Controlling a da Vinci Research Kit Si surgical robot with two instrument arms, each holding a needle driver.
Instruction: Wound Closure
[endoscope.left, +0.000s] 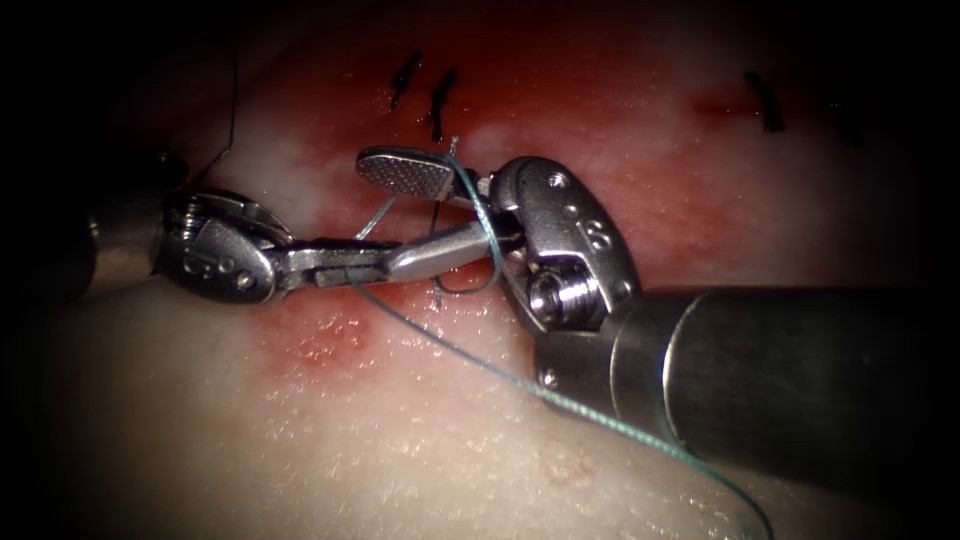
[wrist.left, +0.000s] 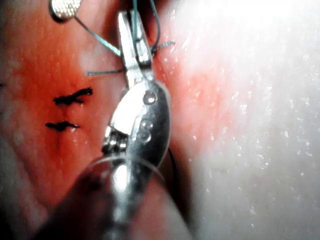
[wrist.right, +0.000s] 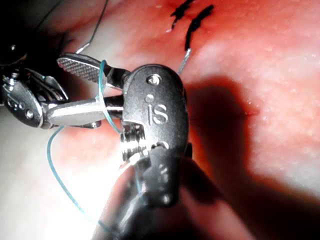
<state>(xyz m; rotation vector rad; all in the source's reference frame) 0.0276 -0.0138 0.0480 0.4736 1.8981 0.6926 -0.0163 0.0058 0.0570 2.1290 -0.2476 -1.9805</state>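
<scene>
- Over the middle of the tissue: two tools, tip to tip, the left tool from the left, the right tool from the right.
- Left tool: jaws closed, pinching the thread at their tip; also seen in the left wrist view.
- Right tool: jaws spread wide, gripping nothing; upper jaw with its ridged face turned up, lower jaw lying alongside the left tool's tip; also seen in the right wrist view.
- One teal thread: draped over the right tool's lower jaw, then off across the pale tissue under the right shaft toward the lower right of the endoscope view.
- One thin dark curve just below the crossed jaws, lying against the tissue; needle or dark thread, cannot tell which.
- Three dark stitches counted in the endoscope view: two side by side just above the tools, one well apart to the right.
- Surface: pale, wet, glistening, stained with red fluid around and below the jaws.
- Surroundings: dark past the lit middle of the tissue.
</scene>
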